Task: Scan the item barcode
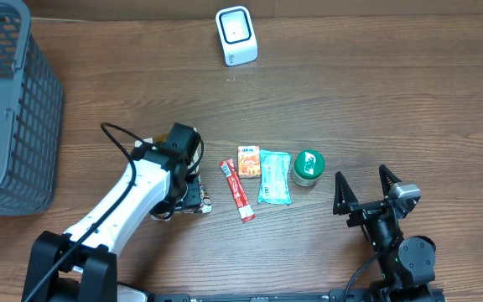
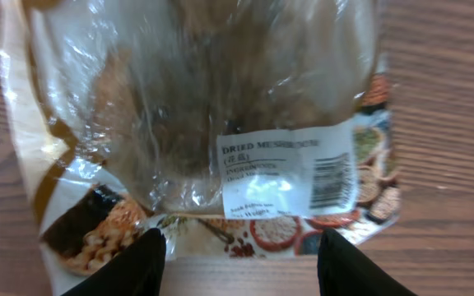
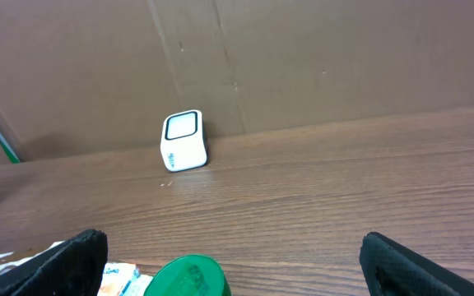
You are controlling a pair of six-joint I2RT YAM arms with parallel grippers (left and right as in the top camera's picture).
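Broadly: brown wood-grain desk (image 1: 392, 101), flat brown cardboard wall (image 3: 303, 57) rising behind its far edge; grey mesh basket (image 1: 7, 117) well off to the far left of the left fingers (image 1: 188, 198); white scanner (image 1: 236, 35) standing upright near the far edge, well ahead of both sets of fingers and apart from everything else.

Between the two arms, a short row on the desk: red stick packet (image 1: 237, 190) just right of the left fingers, then a small orange packet (image 1: 248, 161), a teal pouch (image 1: 274, 178) and a green-lidded jar (image 1: 309, 166), the jar nearest the right fingers (image 1: 363, 189) and ahead of them to their left.

Left fingers pointed down at the desk, parted about halfway, bare wood showing between the tips; nothing pinched; released. Directly ahead of them lies the bag of dried mushrooms (image 2: 220, 123), clear plastic, flat on the desk, its printed edge reaching the tips; whether the tips touch it, cannot tell. White label (image 2: 290, 173) faces up, barcode (image 2: 329, 181) at its right end, just ahead of the right-hand tip.

Right fingers spread as wide as they go, held raised near the desk edge; empty, touching nothing; the scanner far ahead of them, slightly left.
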